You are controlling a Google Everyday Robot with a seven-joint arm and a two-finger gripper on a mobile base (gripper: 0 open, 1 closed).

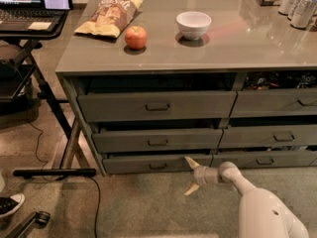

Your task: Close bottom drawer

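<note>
- The gripper [190,175] is seen low in front of the cabinet, at the right end of the bottom drawer [148,163], with its two pale fingers [191,162] spread wide apart and nothing held between them.
- The upper finger is placed against or just beside the drawer front's right edge; contact cannot be confirmed. The lower finger is pointed down toward the carpet.
- The white arm [262,207] is extended from the lower right corner.
- The bottom drawer is found lowest in the left stack, its slim front pulled out slightly, with a dark gap above it and a small dark handle [158,166] at its middle.
- Above it, the middle drawer [157,140] and the top drawer [157,105] are shown slightly open.
- On the countertop [237,48], an apple [135,37], a white bowl [193,24] and a chip bag [110,15] are set.
</note>
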